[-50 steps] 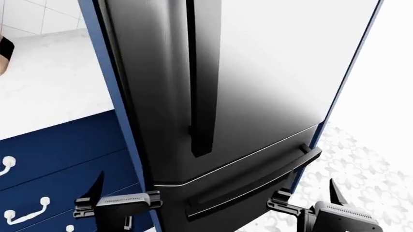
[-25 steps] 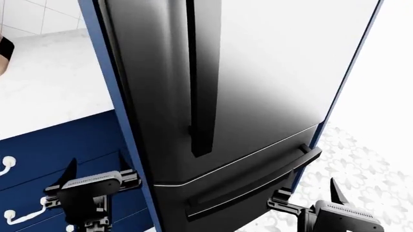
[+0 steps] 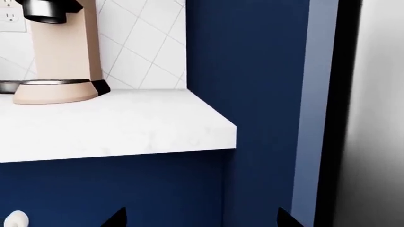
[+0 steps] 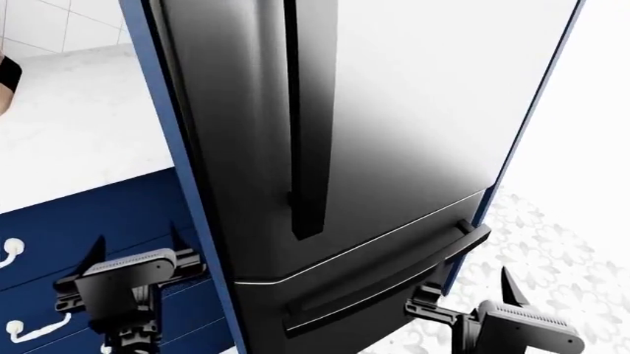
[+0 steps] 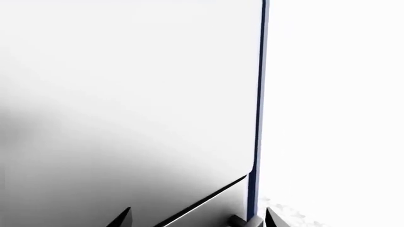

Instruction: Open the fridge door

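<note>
Head view, read from left to right, starts with the white desk (image 4: 69, 118) at the left edge of the scene, above navy cabinet fronts (image 4: 88, 221) with white handles (image 4: 40, 324). In front of those cabinets hangs the left gripper (image 4: 133, 251), its jaws parted and holding nothing, pointed up toward the navy side panel (image 4: 162, 110) that frames the fridge. The left wrist view agrees: two dark fingertips (image 3: 117, 218) stand well apart, with the desk's corner, a beige coffee maker (image 3: 60, 52) near the tiled wall, and the blue panel ahead of them. Next comes the fridge door (image 4: 414, 110), the tall glossy steel panel filling the middle of the head view, with its long black bar handle (image 4: 307, 118) running down near its left edge. It appears flush with its frame, so it reads as shut. Below it sits the darker drawer front (image 4: 364, 295) with a horizontal handle, which is not the target. At the far right, low over the patterned floor (image 4: 551, 251), the right gripper (image 4: 462, 299) also has its jaws spread and empty, just beside the drawer's right corner; its wrist view faces the steel panel and its blue right edge. Neither gripper touches the bar handle, so I judge the task barely begun: reaching, gripping and pulling the door open all remain.
</note>
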Available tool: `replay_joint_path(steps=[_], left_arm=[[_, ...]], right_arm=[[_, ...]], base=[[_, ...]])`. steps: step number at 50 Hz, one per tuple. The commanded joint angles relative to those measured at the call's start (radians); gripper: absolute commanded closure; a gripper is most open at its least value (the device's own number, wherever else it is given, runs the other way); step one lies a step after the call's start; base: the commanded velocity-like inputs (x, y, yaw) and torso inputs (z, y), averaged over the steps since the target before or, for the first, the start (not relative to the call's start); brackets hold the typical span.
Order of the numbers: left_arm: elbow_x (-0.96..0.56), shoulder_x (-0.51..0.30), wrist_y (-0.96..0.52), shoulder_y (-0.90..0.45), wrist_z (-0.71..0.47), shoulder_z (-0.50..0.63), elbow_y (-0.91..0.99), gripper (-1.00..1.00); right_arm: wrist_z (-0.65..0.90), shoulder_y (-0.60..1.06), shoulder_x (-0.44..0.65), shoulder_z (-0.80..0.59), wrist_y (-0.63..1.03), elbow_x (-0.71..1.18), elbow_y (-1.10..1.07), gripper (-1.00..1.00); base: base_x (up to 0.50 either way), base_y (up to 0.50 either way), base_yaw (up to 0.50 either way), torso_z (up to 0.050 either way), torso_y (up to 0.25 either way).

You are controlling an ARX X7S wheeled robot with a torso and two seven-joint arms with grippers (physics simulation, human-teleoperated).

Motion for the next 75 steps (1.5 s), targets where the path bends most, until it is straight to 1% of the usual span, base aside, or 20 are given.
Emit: replay_joint_path(steps=[1,2,3,7,8,15,22,28,33,39,47,50,63,75], left_arm=[[0.018,0.004,-0.036,0.001,0.014,-0.026,0.037,-1.0],[0.014,0.003,-0.039,0.0,0.014,-0.029,0.042,-1.0],[0.013,0.0,-0.041,0.0,0.012,-0.032,0.046,-1.0],[0.014,-0.004,-0.04,-0.001,0.011,-0.033,0.052,-1.0],[0.016,-0.005,-0.04,-0.001,0.01,-0.033,0.055,-1.0],[0.011,-0.012,-0.047,0.002,0.007,-0.036,0.074,-1.0],[0.011,-0.014,-0.05,0.002,0.004,-0.034,0.08,-1.0],[0.01,-0.015,-0.05,0.003,0.004,-0.032,0.08,-1.0],[0.008,-0.017,-0.055,0.0,0.001,-0.034,0.084,-1.0],[0.007,-0.015,-0.053,-0.004,-0.001,-0.034,0.076,-1.0],[0.006,-0.014,-0.055,-0.014,-0.002,-0.033,0.064,-1.0],[0.004,-0.014,-0.056,-0.016,-0.004,-0.034,0.061,-1.0],[0.006,-0.014,-0.051,-0.013,-0.006,-0.03,0.057,-1.0],[0.009,-0.015,-0.049,-0.008,-0.009,-0.023,0.057,-1.0]], right_arm=[[-0.032,0.013,0.003,-0.007,0.139,-0.008,-0.136,-1.0],[-0.032,0.015,0.007,-0.012,0.16,-0.009,-0.152,-1.0],[-0.035,0.028,0.017,-0.026,0.229,-0.007,-0.189,-1.0],[-0.049,0.055,0.031,-0.049,0.321,0.009,-0.262,-1.0],[-0.039,0.065,0.035,-0.057,0.372,0.001,-0.289,-1.0],[-0.035,0.126,0.06,-0.082,0.589,0.027,-0.455,-1.0],[-0.043,0.171,0.067,-0.084,0.71,0.077,-0.542,-1.0],[-0.049,0.239,0.073,-0.094,0.856,0.129,-0.632,-1.0],[-0.087,0.281,0.07,-0.056,0.913,0.218,-0.675,-1.0],[-0.095,0.356,0.076,-0.048,1.031,0.286,-0.73,-1.0],[-0.115,0.446,0.048,0.011,1.161,0.431,-0.775,-1.0],[-0.125,0.469,0.04,0.021,1.182,0.466,-0.778,-1.0],[-0.103,0.624,-0.013,0.076,1.368,0.651,-0.787,-1.0],[-0.065,0.733,-0.069,0.107,1.456,0.764,-0.783,-1.0]], base=[[0.0,0.0,0.0,0.0,0.0],[0.0,0.0,0.0,0.0,0.0],[0.0,0.0,0.0,0.0,0.0],[0.0,0.0,0.0,0.0,0.0],[0.0,0.0,0.0,0.0,0.0],[0.0,0.0,0.0,0.0,0.0],[0.0,0.0,0.0,0.0,0.0],[0.0,0.0,0.0,0.0,0.0],[0.0,0.0,0.0,0.0,0.0],[0.0,0.0,0.0,0.0,0.0],[0.0,0.0,0.0,0.0,0.0],[0.0,0.0,0.0,0.0,0.0],[0.0,0.0,0.0,0.0,0.0],[0.0,0.0,0.0,0.0,0.0]])
